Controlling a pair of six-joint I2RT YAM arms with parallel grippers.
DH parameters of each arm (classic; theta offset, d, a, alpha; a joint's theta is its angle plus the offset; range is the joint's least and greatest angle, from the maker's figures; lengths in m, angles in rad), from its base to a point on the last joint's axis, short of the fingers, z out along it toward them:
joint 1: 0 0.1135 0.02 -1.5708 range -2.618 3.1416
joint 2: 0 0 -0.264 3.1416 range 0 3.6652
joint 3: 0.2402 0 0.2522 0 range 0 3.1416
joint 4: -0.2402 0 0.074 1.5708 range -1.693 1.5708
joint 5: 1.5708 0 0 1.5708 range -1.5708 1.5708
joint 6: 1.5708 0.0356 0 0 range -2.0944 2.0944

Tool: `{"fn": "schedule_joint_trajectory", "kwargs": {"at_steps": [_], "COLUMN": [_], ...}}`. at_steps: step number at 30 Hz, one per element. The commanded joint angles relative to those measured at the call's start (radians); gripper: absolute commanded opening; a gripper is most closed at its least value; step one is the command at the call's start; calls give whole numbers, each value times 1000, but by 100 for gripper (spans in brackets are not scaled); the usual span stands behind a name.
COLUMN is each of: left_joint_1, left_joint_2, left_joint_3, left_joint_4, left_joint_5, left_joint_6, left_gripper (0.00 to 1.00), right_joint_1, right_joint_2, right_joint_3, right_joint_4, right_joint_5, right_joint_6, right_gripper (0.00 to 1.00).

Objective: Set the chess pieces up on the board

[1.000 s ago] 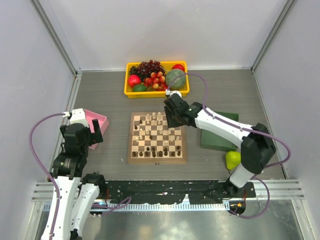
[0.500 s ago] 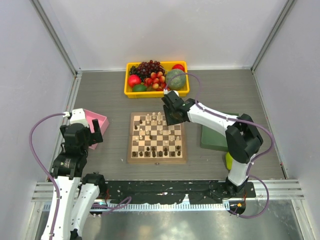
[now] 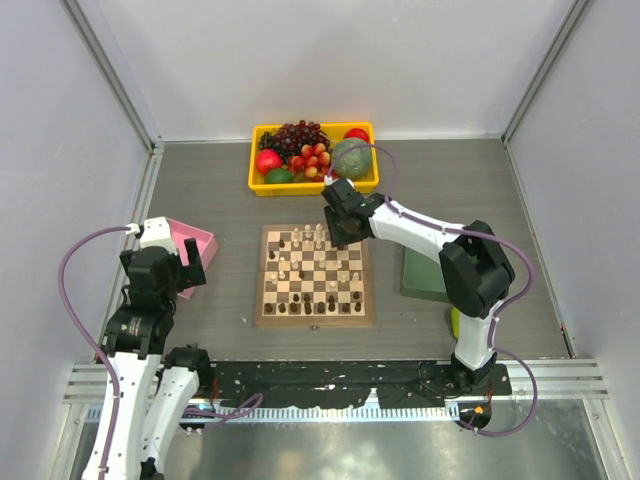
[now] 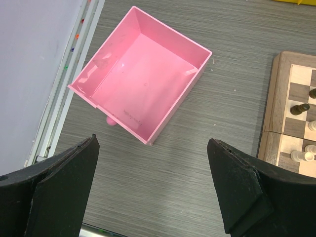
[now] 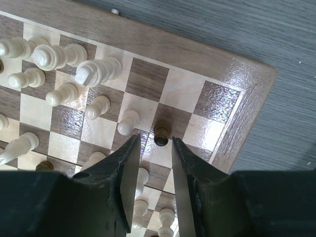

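Observation:
The board [image 3: 315, 320] lies mid-table with cream and dark chess pieces [image 3: 300, 262] scattered over its squares. My right gripper [image 3: 338, 230] hangs low over the board's far right corner. In the right wrist view its gripper [image 5: 154, 139] stands narrowly open, and a dark pawn [image 5: 161, 134] stands on the board [image 5: 148, 44] just past the fingertips, touching neither. Cream pieces [image 5: 94, 71] fill the squares to the left. My left gripper [image 3: 188, 262] is off to the left, wide open [image 4: 152, 140] above bare table, holding nothing.
A pink tray [image 4: 143, 74] sits just ahead of the left gripper, left of the board's edge [image 4: 276, 98]. A yellow bin [image 3: 262, 186] of fruit stands beyond the board. A green tray [image 3: 425, 282] lies to the board's right, under the right arm.
The right gripper has shifted a little left and farther along the board's far right corner, and its elbow has swung in toward the board. The left arm has not moved.

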Motion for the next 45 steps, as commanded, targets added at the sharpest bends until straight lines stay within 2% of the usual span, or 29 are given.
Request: {"fn": "schedule_joint_trajectory", "kwargs": {"at_steps": [1,10,26,32,37,45], "left_joint_1": [3,4,4,4,3,4], "left_joint_2": [6,6,3,3,3,-3], "left_joint_3": [1,1,1,2,1,1], "left_joint_4": [41,40,40,40,41,38], "left_joint_5": [3,3,7,7,8,10], "left_joint_6": [-3,-3,-3,-3,-3,-3], "left_gripper": [99,99,99,99,99,99], "right_joint_1": [-8,-16,-19,-17,1,130], "right_joint_2": [16,33,12,-102,-253,-405], "right_joint_3": [51,60,75,43,-60,-242], "right_joint_4": [28,26,3,-18,-13,-1], "right_joint_5": [-3,-3,27,29,41,66], "right_joint_6": [-15,-30,-50,-44,-6,88], "right_gripper": [37,34,19,19,19,19]}}
